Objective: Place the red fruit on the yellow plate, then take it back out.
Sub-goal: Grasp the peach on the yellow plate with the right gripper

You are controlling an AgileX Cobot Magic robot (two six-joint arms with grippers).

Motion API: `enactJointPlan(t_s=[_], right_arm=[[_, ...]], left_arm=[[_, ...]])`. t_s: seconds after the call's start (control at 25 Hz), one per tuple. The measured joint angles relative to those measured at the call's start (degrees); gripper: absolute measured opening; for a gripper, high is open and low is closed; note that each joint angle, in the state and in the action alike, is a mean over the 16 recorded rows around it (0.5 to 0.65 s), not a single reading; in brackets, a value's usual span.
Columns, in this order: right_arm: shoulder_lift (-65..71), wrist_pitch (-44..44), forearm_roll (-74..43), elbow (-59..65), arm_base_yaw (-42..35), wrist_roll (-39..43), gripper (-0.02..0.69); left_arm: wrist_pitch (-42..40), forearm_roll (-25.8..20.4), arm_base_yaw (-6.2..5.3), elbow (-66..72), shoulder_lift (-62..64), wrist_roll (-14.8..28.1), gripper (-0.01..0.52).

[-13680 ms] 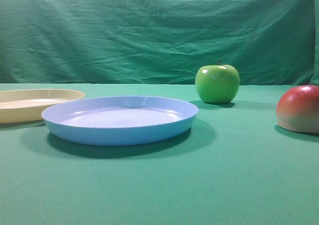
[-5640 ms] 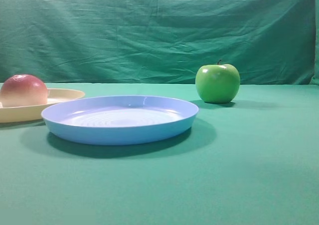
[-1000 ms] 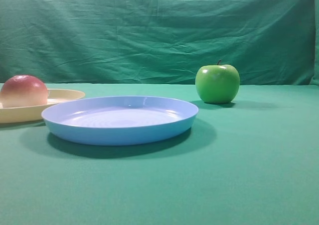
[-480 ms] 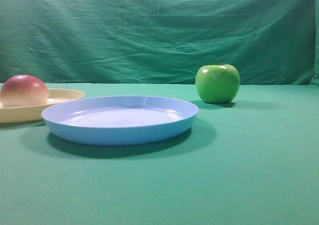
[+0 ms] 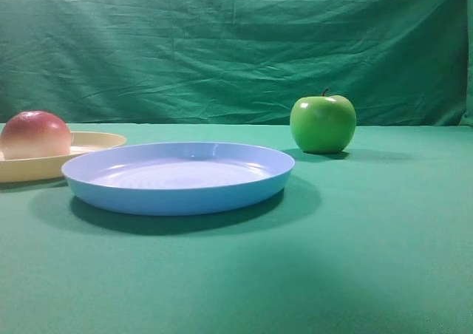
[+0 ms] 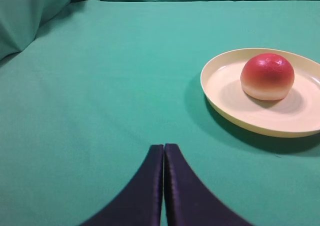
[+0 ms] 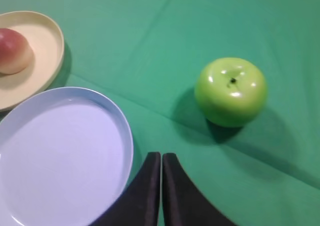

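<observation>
Red fruit (image 6: 267, 76): sits on the yellow plate (image 6: 225, 103), whose edge is cropped.
Left gripper (image 6: 163, 153): pressed together, empty.
Right gripper (image 7: 161, 161): together, empty, above the blue plate (image 7: 120, 131), partly cropped, and green apple (image 7: 230, 90).

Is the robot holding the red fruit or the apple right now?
Neither. Both the left gripper and the right gripper are shut on nothing. The red fruit sits on the yellow plate, and the green apple rests on the cloth.
</observation>
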Motion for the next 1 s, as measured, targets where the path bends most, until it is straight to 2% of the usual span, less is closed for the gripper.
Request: enactJointPlan(t_s=[0.28,0.44,0.6,0.76,1.0], right_arm=[[10.0,-0.8,0.6,-10.6,6.1,-3.5,0.0],[16.7,3.9,0.5,-19.2,8.4,-4.8,0.006],[23.8,9.6,0.7,-28.8,9.4,-5.2,0.044],[30.6,13.8,1.4,-37.7,9.9,-5.3,0.141],[39.6,16.3,2.8,-48.2,10.8,-5.9,0.375]], left_arm=[[0.0,0.0,0.0,0.0,0.0,0.0,0.0],[0.0,0.0,0.0,0.0,0.0,0.0,0.0],[0.0,0.0,0.0,0.0,0.0,0.0,0.0],[0.0,0.0,0.0,0.0,0.0,0.0,0.0],[0.0,0.0,0.0,0.0,0.0,0.0,0.0]])
